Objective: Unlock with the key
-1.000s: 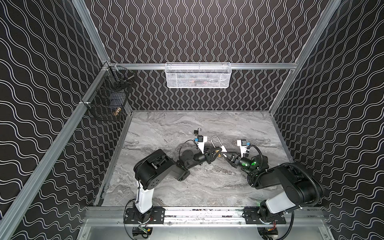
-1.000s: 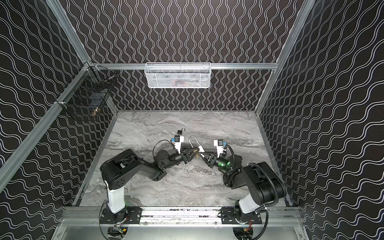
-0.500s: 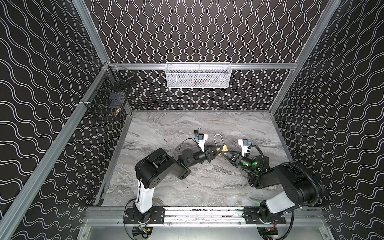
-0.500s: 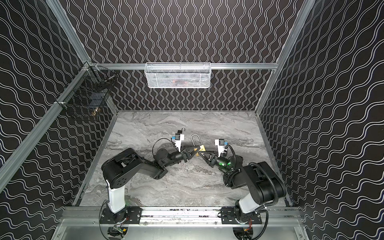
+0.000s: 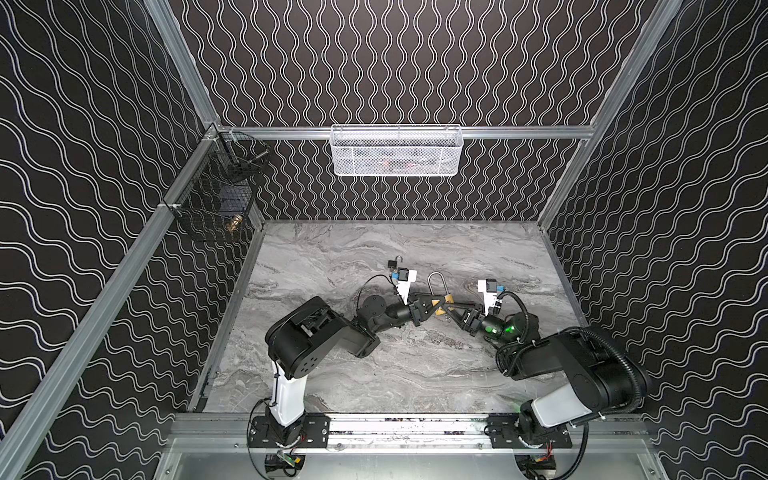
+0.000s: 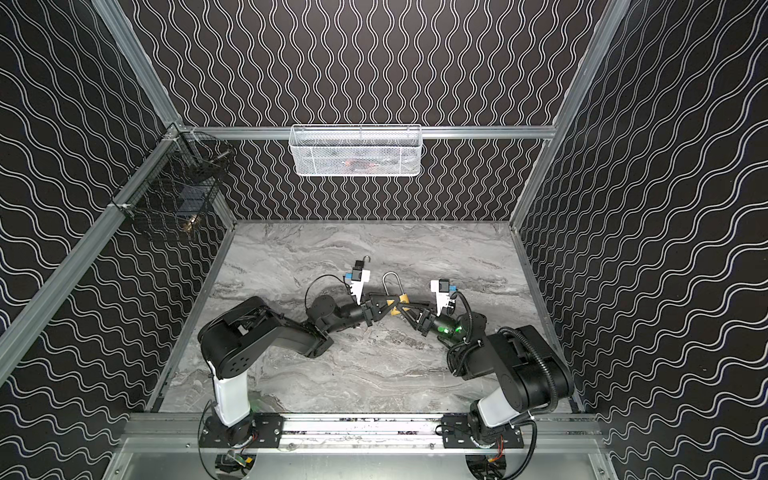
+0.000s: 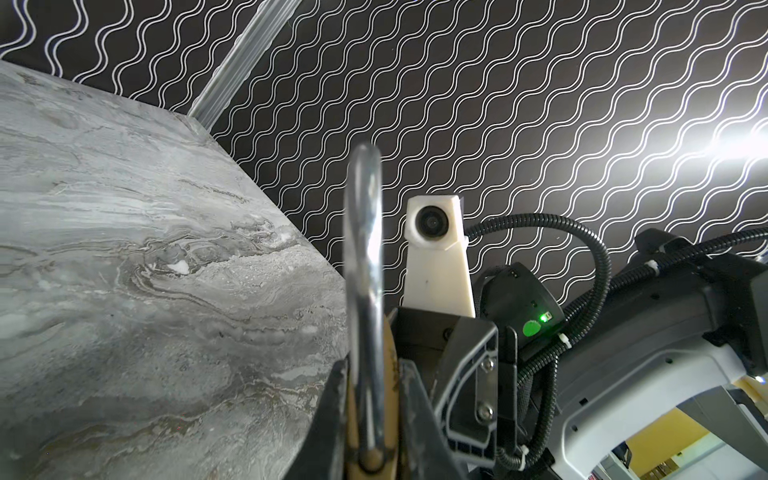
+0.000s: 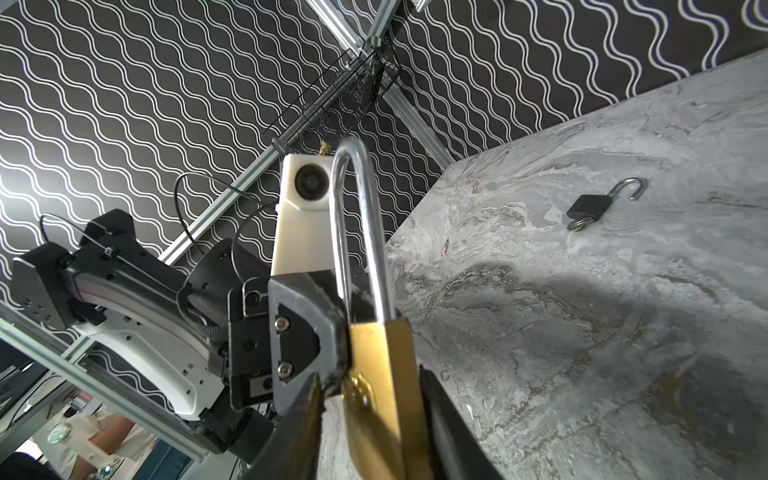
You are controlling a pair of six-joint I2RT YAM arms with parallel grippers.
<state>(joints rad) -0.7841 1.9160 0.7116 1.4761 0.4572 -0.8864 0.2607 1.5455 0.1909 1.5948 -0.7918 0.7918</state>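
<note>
A brass padlock point(image 5: 448, 297) point(image 6: 402, 297) with a long silver shackle stands upright mid-table between both grippers. My left gripper point(image 5: 437, 305) point(image 7: 372, 436) is shut on the padlock's body point(image 7: 392, 353), fingers pressed to both flat faces. My right gripper point(image 5: 452, 309) point(image 8: 369, 376) is open. Its fingers stand on either side of the padlock point(image 8: 386, 345), with a gap on one side. A brass key point(image 8: 359, 392) shows blurred at the lock's underside, between the right fingers.
A small black padlock point(image 5: 395, 262) point(image 8: 590, 205) with its shackle swung open lies on the marble just behind the left wrist. A white mesh basket point(image 5: 397, 151) hangs on the back wall. A black wire basket point(image 5: 220, 199) hangs at the left corner.
The left fingers closed onto the brass lock's body, and the lock shifted slightly right. The right jaws spread apart around it.
</note>
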